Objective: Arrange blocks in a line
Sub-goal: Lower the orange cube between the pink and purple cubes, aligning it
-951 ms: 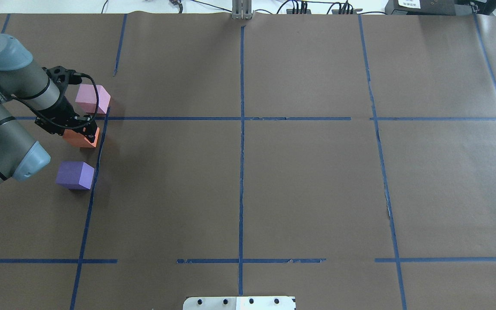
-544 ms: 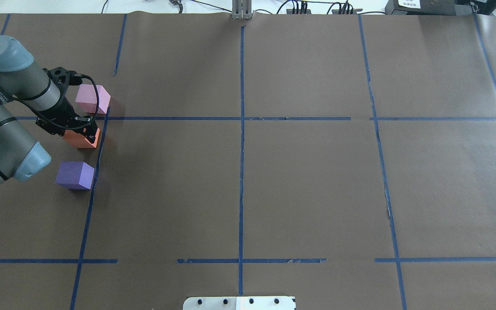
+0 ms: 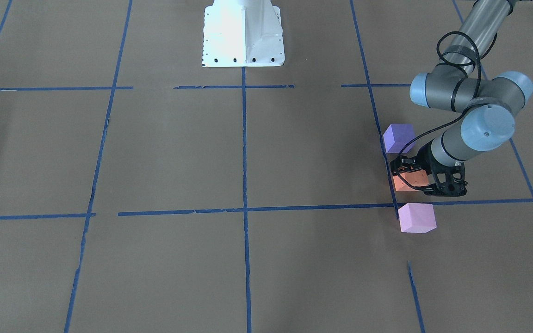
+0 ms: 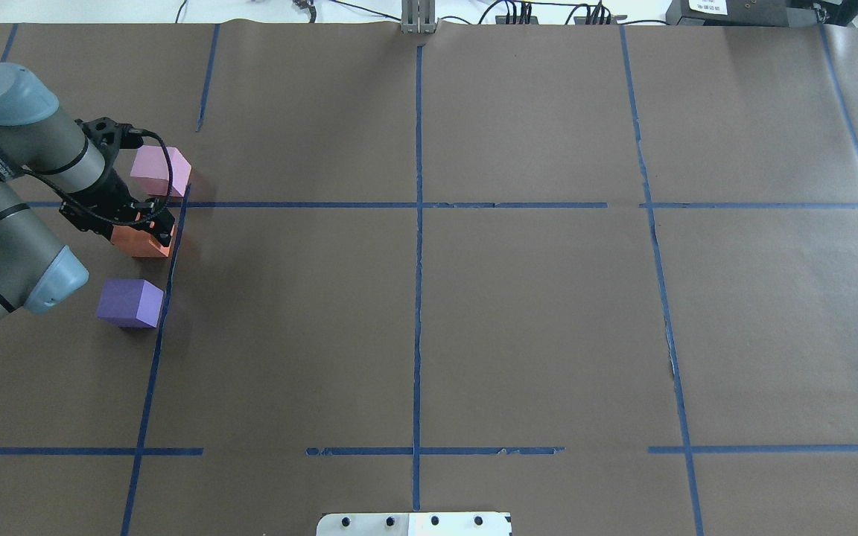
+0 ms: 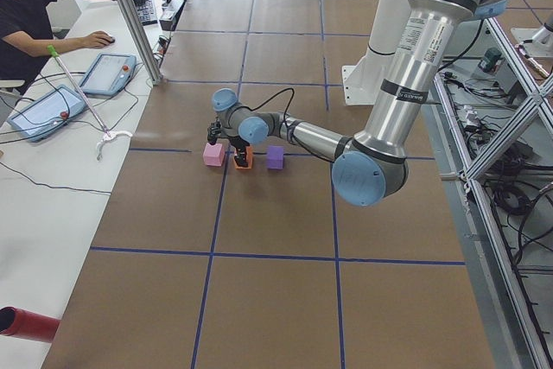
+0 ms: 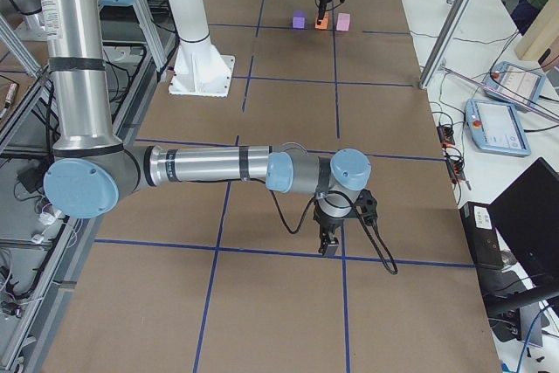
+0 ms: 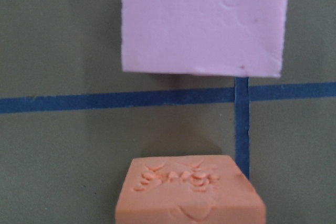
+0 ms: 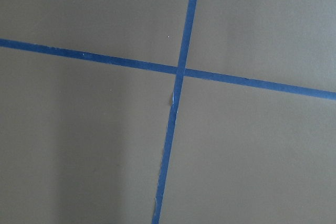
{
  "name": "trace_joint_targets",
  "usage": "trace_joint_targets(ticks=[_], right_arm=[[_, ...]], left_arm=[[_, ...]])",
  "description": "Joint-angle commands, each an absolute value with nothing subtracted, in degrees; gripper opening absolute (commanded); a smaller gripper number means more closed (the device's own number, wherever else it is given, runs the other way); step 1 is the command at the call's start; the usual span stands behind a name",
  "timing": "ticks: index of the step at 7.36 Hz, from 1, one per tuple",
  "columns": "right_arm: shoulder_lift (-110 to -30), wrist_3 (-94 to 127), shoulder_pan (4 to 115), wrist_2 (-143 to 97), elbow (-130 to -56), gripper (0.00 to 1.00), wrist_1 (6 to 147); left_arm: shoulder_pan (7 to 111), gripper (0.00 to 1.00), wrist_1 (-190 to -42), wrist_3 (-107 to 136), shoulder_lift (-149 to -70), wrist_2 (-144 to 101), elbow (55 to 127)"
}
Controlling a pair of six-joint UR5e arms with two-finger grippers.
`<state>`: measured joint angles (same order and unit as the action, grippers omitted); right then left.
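Three foam blocks stand in a row beside a blue tape line at the table's left. The light pink block (image 4: 161, 170) is farthest from the robot, the orange block (image 4: 138, 244) is in the middle and the violet-blue block (image 4: 129, 302) is nearest. My left gripper (image 4: 147, 232) is down over the orange block (image 3: 407, 181), its jaws straddling it and standing slightly apart. The left wrist view shows the orange block (image 7: 189, 192) on the paper with the pink block (image 7: 205, 22) beyond it. My right gripper (image 6: 330, 246) hangs low over bare table far to the right; I cannot tell its state.
Brown paper with a grid of blue tape lines (image 4: 418, 223) covers the table. The robot's white base (image 3: 242, 32) stands at the near middle edge. An operator's side table with tablets (image 5: 52, 110) runs along the far side.
The left gripper's visible finger has shifted a little outward from the orange block's side. The blocks have not moved.
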<state>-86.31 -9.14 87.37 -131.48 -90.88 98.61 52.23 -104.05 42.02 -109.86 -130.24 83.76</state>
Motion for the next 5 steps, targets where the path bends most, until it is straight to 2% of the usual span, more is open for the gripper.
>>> trace_joint_targets(ticks=[1, 5], right_arm=[[-86.31, -9.14, 87.36, -131.48, -90.88, 1.0, 98.61], [-86.31, -9.14, 87.36, -131.48, -90.88, 1.0, 98.61]], left_arm=[[52.21, 0.99, -104.15, 42.01, -109.78, -130.25, 83.67], [52.91, 1.0, -103.36, 42.19, -109.16, -130.17, 86.21]])
